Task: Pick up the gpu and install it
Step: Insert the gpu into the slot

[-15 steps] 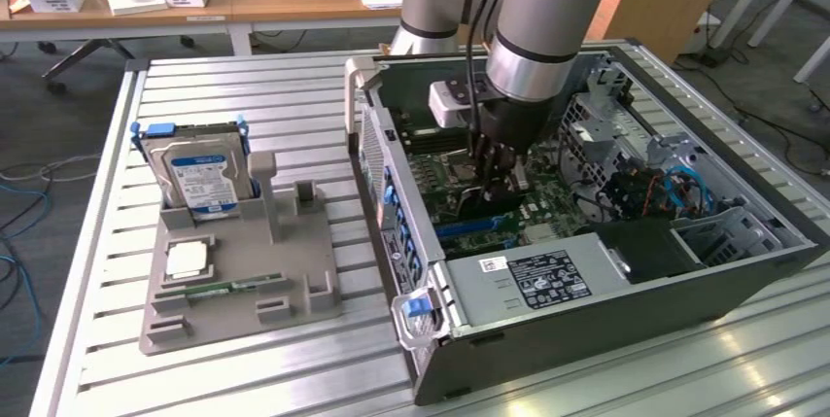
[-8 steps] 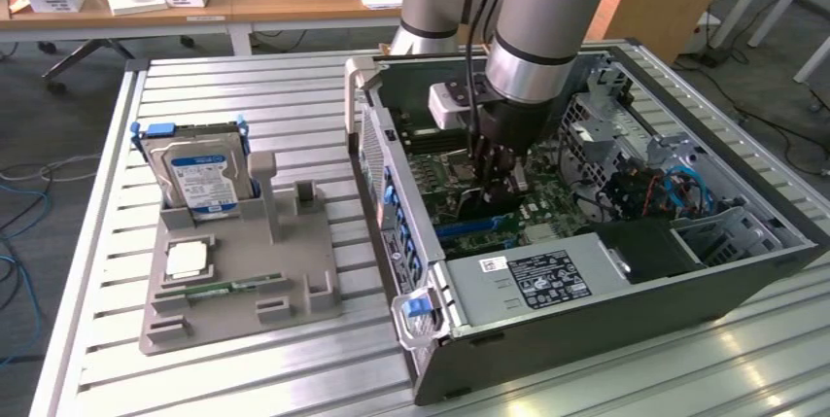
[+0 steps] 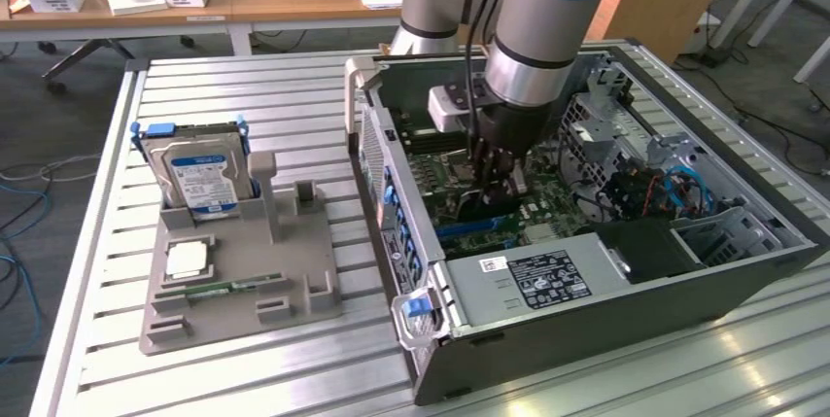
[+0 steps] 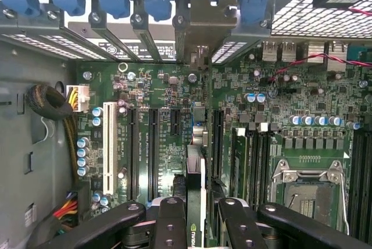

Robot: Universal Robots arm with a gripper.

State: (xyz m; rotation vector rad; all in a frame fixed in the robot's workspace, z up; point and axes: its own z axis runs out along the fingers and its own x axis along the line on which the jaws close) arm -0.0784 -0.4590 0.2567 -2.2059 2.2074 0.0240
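Gripper [image 4: 200,221]: we see it clamped on the gpu [image 4: 195,182], one finger on each face of the card.
Gpu: edge-on inside the open computer case [image 3: 623,286], over the motherboard [image 4: 157,86] slots; we cannot tell whether it is seated.
Hard drive [image 3: 201,179]: upright in the grey holder [image 3: 247,281] on the desk [image 3: 194,77], towards the exterior view's left of the case.

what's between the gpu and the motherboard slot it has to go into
Nothing visible. The gpu sits edge-on between the jaws of the gripper, right over the motherboard. No cable or part crosses beneath it, though the card hides its own slot.
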